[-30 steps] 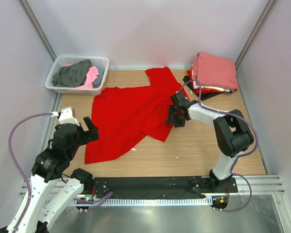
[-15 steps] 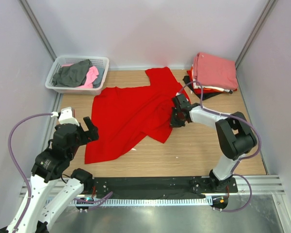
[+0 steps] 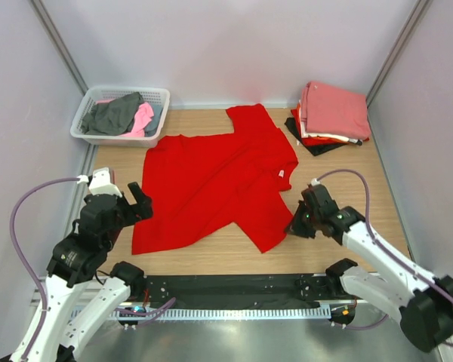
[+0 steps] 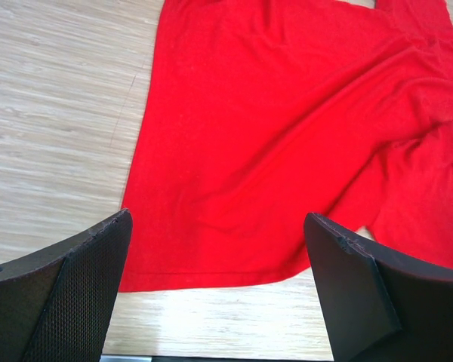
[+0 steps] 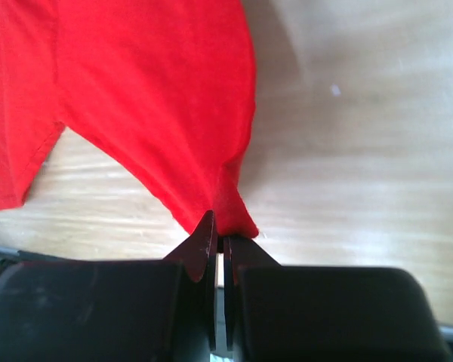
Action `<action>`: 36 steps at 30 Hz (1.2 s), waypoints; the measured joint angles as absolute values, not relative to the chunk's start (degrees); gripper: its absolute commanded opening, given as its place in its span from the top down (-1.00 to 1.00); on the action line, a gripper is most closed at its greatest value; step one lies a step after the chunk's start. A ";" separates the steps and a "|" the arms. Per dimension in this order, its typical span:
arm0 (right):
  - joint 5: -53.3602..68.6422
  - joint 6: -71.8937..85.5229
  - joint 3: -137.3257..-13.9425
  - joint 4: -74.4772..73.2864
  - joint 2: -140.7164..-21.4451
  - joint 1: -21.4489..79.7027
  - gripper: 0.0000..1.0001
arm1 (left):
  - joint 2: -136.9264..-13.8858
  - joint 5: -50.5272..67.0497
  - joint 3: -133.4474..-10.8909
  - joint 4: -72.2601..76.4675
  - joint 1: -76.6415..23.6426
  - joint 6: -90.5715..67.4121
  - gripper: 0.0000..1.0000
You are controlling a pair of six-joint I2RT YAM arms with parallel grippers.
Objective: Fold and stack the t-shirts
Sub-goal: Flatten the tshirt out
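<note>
A bright red t-shirt (image 3: pixel 211 181) lies spread across the middle of the table, a small white label (image 3: pixel 281 173) showing near its right side. My right gripper (image 3: pixel 296 225) is shut on a pinched corner of the red t-shirt (image 5: pixel 151 98) at its near right; in the right wrist view the right gripper (image 5: pixel 223 240) has red cloth bunched between its tips. My left gripper (image 3: pixel 140 199) hangs open over the near left hem. In the left wrist view the left gripper (image 4: pixel 217 220) has wide-apart jaws framing the t-shirt (image 4: pixel 287 136), with nothing between them.
A white lattice basket (image 3: pixel 160 96) at the back left holds grey and pink tees (image 3: pixel 124 113). A stack of folded t-shirts (image 3: pixel 334 111), salmon-pink on top over red and black, sits at the back right. Grey walls enclose the table.
My right gripper closed on the shirt's edge and drew back toward the near right, pulling the folded-over part flat. The left arm stayed put.
</note>
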State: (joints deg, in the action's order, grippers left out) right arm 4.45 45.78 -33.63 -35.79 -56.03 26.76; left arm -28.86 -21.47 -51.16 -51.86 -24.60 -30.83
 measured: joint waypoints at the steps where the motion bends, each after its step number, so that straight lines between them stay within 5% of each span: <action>1: 4.71 47.09 -32.10 -37.56 -53.01 26.96 0.98 | -28.64 -21.47 -51.16 -51.83 -24.60 -30.83 -0.91; 19: 6.85 61.58 -36.03 -70.63 -16.49 27.31 0.95 | -28.05 -20.78 -50.74 -50.87 -24.60 -30.72 -0.91; 20: 7.22 61.89 -37.15 -72.16 -15.70 27.29 0.31 | -27.90 -20.78 -50.74 -50.85 -24.60 -30.72 -0.91; 23: 7.70 62.87 -41.21 -75.26 -13.96 27.05 -0.67 | -27.53 -20.78 -50.74 -50.81 -24.60 -30.72 -0.91; 31: 3.44 61.73 -57.04 -77.45 -19.03 26.39 -0.75 | -28.29 -20.47 -50.74 -50.72 -24.60 -30.46 -0.91; 36: 0.51 56.93 -55.68 -68.18 -30.81 26.39 -0.83 | -35.05 -16.86 -51.64 -50.48 -24.60 -29.52 -0.91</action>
State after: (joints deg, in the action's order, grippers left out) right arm 0.51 56.93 -55.68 -68.18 -30.81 26.39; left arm -35.05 -16.86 -51.64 -50.48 -24.60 -29.52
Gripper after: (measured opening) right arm 0.898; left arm 0.955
